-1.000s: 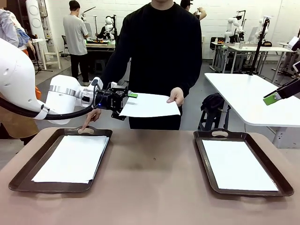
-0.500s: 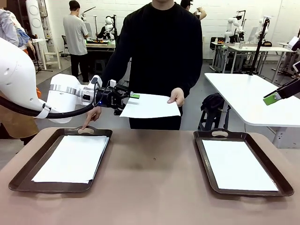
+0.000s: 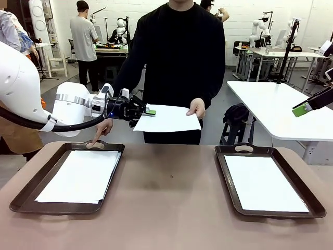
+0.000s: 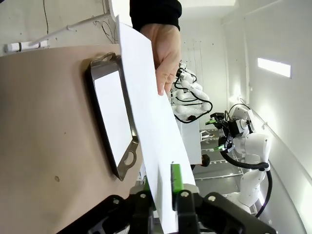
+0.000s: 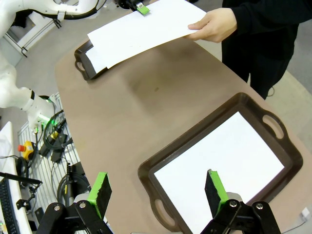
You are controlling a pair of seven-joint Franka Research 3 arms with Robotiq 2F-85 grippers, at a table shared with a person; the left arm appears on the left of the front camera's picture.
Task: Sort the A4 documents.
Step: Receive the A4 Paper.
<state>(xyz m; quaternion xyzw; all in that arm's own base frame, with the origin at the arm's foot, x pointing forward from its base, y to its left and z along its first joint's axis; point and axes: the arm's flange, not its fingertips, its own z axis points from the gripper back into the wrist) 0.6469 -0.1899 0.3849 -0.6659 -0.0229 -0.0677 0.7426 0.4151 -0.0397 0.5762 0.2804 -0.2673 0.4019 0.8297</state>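
Observation:
A person across the table holds out a white A4 document (image 3: 167, 118) in the air, one hand (image 3: 196, 107) on its right edge. My left gripper (image 3: 147, 111) is shut on that sheet's left edge. In the left wrist view the green pads (image 4: 176, 178) pinch the sheet (image 4: 151, 122) near its corner. Another document (image 3: 80, 176) lies in the left tray (image 3: 31, 205) and one (image 3: 264, 182) in the right tray (image 3: 226, 177). My right gripper (image 5: 158, 185) hangs open and empty above the right tray (image 5: 146, 170).
The person's other hand (image 3: 99, 136) rests a finger on the left tray's far handle. Bare brown tabletop (image 3: 171, 198) lies between the two trays. A white table (image 3: 281, 112) stands beyond the right side, behind my right gripper (image 3: 302, 108).
My left gripper's jaws have closed onto the left edge of the held-out sheet. The right arm, the trays and the person's hands have stayed where they were.

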